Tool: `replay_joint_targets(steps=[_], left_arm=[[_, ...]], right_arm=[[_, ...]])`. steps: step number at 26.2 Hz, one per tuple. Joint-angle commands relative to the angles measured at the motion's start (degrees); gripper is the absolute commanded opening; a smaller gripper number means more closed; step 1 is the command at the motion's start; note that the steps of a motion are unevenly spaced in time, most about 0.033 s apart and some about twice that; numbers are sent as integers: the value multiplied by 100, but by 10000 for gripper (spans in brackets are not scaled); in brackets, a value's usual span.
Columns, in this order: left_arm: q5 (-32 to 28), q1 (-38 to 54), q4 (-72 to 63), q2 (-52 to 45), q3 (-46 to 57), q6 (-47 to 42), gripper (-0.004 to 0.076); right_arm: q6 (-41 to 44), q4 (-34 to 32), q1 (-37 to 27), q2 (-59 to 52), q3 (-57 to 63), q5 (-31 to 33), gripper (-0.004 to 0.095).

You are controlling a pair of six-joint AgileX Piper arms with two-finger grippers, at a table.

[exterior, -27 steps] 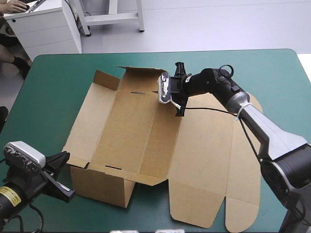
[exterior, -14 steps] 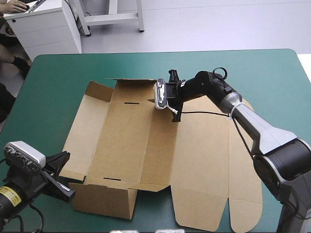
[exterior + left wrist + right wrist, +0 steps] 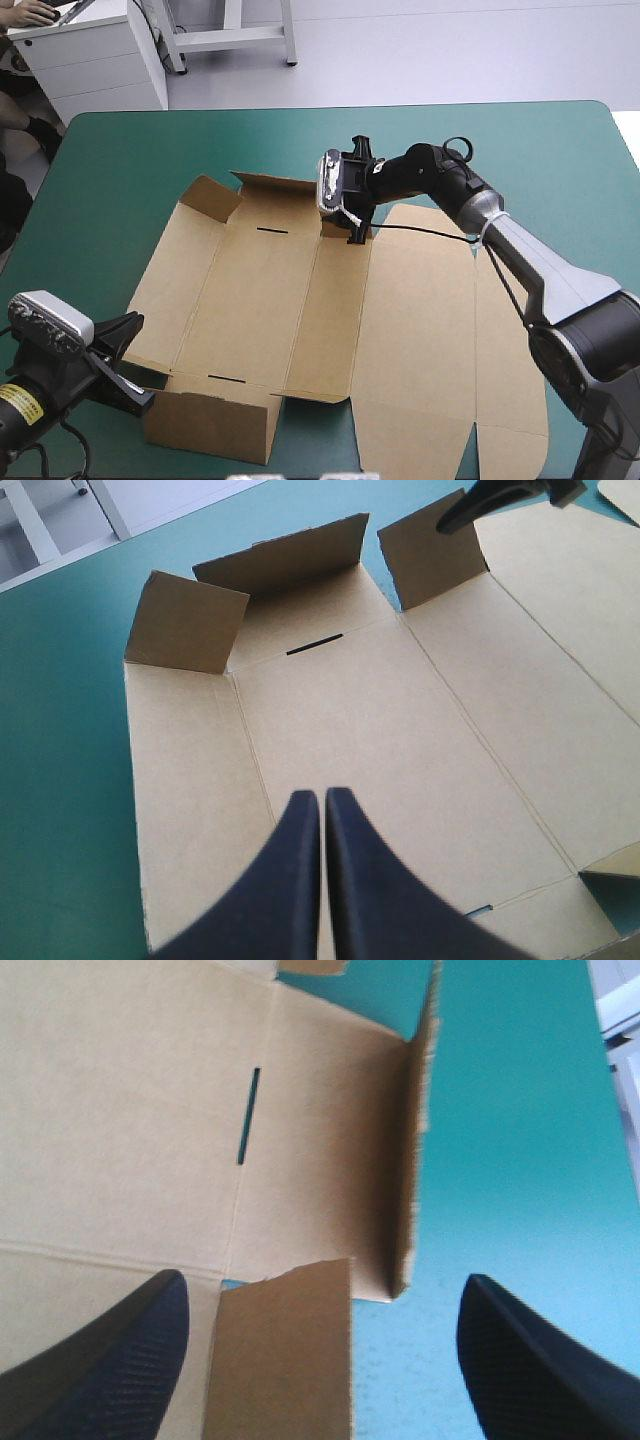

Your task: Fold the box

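Left jaws: clenched, the two black fingers (image 3: pixel 290 880) pressed together with nothing between them. They sit at the box's near left corner and point along the base panel (image 3: pixel 350 740). Whether they touch the board cannot be told. They are in the same place as earlier.
Right jaws: released, the fingers (image 3: pixel 110 1360) standing wide apart and gripping nothing, at the far right corner of the base panel. They are about where they were earlier.
Corner flap (image 3: pixel 285 1350): raised between the right jaws' fingers, closer to one finger than to the other. Contact cannot be told.
Far wall (image 3: pixel 280 190): upright just beyond that flap. A second corner flap (image 3: pixel 208 197) is raised at its left end.
Slot (image 3: pixel 272 231): a dark cut in the base panel, just inside the far wall.
Box (image 3: pixel 270 300): a brown sheet opened out in the middle of the tabletop. Earlier it lay farther from the robot and skewed. It has since slid toward the near side and turned, so its creases run straighter.
Near wall (image 3: pixel 210 425): folded up, just beside the left jaws and nearer the robot than before.
Lid panel (image 3: pixel 420 330): flat on the right. Its near flaps now run past the high view's lower border, whereas earlier they ended inside it.
Tabletop (image 3: pixel 120 160): teal-green cover, more of it bare beyond the far wall than earlier.
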Motion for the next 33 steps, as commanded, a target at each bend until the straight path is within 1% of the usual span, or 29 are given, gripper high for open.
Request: replay_joint_targets(steps=[1, 3, 5, 6, 8, 10, 11, 12, 14, 17, 22, 25, 28, 33], left_arm=[[-368, -10, 2, 72, -186, -1, -8], [-368, -10, 2, 72, -186, -1, -8], [-368, -10, 2, 72, -186, -1, -8], [-368, -10, 2, 72, -186, -1, -8], [-368, -10, 2, 72, -186, -1, -8], [-368, -10, 2, 72, -186, -1, -8], [-368, -10, 2, 72, -186, -1, -8], [-368, -10, 2, 72, -186, -1, -8], [-368, -10, -9, 72, -186, -1, -8], [-368, -10, -18, 72, -186, -1, -8], [-395, -10, -18, 72, -186, -1, -8], [-394, -10, -18, 72, -186, -1, -8], [-394, -10, -18, 72, -186, -1, -8], [-394, -10, -18, 72, -186, 35, -8]], right_arm=[[885, 161, -17, -670, -200, -528, 696], [1831, -4, -17, -925, -200, -900, 657], [2766, -617, -27, -1143, -200, -1196, 544], [3235, -1086, -39, -1232, -200, -1224, 447], [4071, -1754, -136, -1368, -200, -1143, 243], [5216, -2135, -349, -1451, -200, -1037, 16], [5519, -2183, -429, -1468, -200, -983, -21], [5889, -2208, -560, -1483, -200, -859, -15], [6267, -2208, -748, -1507, -200, -568, -19], [6775, -2208, -1105, -1533, -200, 76, -19], [7129, -2208, -1601, -1557, -200, 1412, -20], [7209, -2208, -1846, -1557, -200, 2007, -20], [7311, -2242, -2011, -1669, -144, 2184, -18], [7388, -2513, -2072, -2171, 227, 2183, -18]])
